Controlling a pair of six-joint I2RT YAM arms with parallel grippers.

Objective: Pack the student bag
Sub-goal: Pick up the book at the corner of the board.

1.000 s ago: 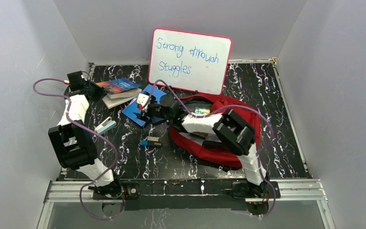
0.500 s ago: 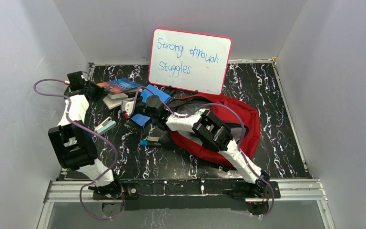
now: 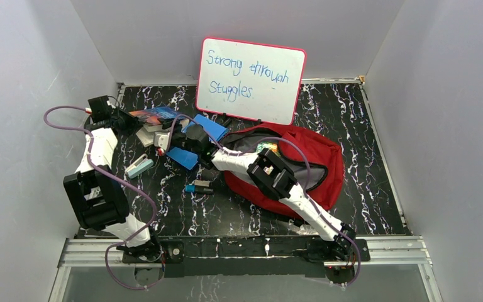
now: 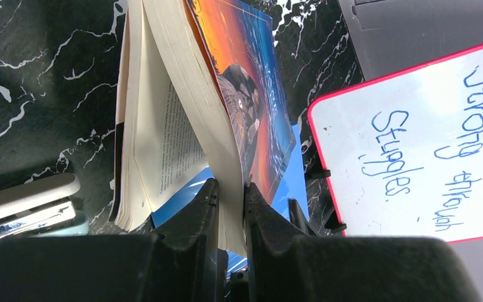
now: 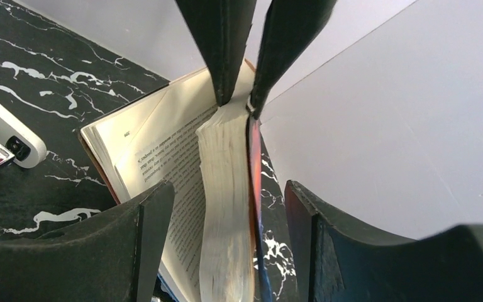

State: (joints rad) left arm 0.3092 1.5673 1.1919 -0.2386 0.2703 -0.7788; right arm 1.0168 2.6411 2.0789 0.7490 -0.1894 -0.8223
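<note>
The red student bag (image 3: 319, 157) lies open at the right of the table, its grey lining showing. A paperback book (image 3: 158, 115) with an orange and blue cover lies at the back left. My left gripper (image 3: 127, 121) is shut on its upper pages and cover (image 4: 195, 94), lifting them so the book gapes open; the left gripper (image 4: 229, 211) clamps the page block. My right gripper (image 3: 156, 136) reaches over from the bag side. It is open (image 5: 226, 236) with the book's page block (image 5: 226, 189) between its fingers, not touching.
A whiteboard (image 3: 250, 80) leans on the back wall. Blue folders (image 3: 188, 151) lie under the right wrist. A white and pale blue stapler (image 3: 139, 166) and a small dark item (image 3: 199, 187) lie in front of the book. Grey walls enclose the table.
My right arm has stretched left from over the blue folders to the book, its open fingers now around the pages. My left gripper stays shut on the book.
</note>
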